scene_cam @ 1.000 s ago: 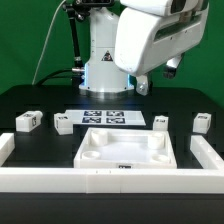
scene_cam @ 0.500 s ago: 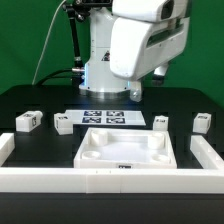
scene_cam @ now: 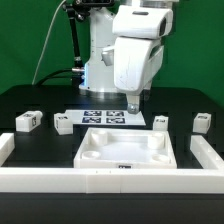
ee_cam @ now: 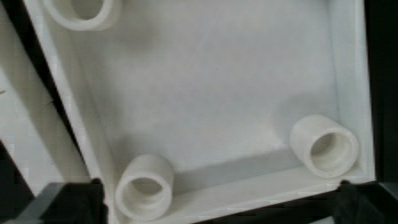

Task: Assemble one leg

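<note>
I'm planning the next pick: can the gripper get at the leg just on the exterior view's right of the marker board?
Probably yes. That leg stands alone, clear of the marker board and the big square piece, with nothing over it; the open gripper hangs nearby.

Near the front edge of the worktop [scene_cam: 30, 100], midway along it: large square panel [scene_cam: 120, 150], lying flat; same panel [ee_cam: 196, 90] directly beneath the wrist camera. Just behind it, toward the rear edge: marker board [scene_cam: 105, 117]. In a row beside these, each apart from the others: outer leg [scene_cam: 27, 121] and inner leg [scene_cam: 64, 124] toward the edge on the exterior view's left; second inner leg [scene_cam: 160, 122] and second outer leg [scene_cam: 203, 122] toward the opposite edge. Along the front edge: long rail [scene_cam: 110, 181], with a side rail [scene_cam: 6, 148] and a second side rail [scene_cam: 207, 155] at the front corners. Above the marker board's end on the exterior view's right: pincer [scene_cam: 133, 104]. At the rear edge: arm base [scene_cam: 100, 70].
</note>
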`<state>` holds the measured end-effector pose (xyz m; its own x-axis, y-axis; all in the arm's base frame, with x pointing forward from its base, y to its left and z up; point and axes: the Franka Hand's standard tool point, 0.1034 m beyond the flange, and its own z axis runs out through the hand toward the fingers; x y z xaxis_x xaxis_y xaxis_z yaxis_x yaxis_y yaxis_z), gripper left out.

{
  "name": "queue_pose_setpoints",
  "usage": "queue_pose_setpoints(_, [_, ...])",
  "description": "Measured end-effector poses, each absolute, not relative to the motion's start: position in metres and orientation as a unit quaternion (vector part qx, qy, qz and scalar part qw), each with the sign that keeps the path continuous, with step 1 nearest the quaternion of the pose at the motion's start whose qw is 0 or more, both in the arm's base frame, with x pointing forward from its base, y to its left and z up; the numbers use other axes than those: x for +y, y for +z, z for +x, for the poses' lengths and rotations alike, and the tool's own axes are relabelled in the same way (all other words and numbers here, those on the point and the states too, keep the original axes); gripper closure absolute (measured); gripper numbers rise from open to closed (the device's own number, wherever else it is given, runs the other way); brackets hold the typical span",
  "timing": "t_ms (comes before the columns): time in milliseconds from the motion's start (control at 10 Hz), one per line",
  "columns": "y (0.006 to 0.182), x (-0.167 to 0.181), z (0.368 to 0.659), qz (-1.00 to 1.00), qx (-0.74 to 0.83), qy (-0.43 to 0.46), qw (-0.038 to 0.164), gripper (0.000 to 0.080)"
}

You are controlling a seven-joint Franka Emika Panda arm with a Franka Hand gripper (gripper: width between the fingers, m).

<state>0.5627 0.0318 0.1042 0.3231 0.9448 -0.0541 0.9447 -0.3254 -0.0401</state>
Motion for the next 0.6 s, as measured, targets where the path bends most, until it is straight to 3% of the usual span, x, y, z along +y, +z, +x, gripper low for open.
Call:
queue_pose_setpoints(300, [0.103,0.032,0.561,-0.812,-0.583,0.034,0.001,0.015])
queue_pose_setpoints(600, [0.074,0.04,0.526,-0.77,-0.638,-0.009,-0.019,0.015])
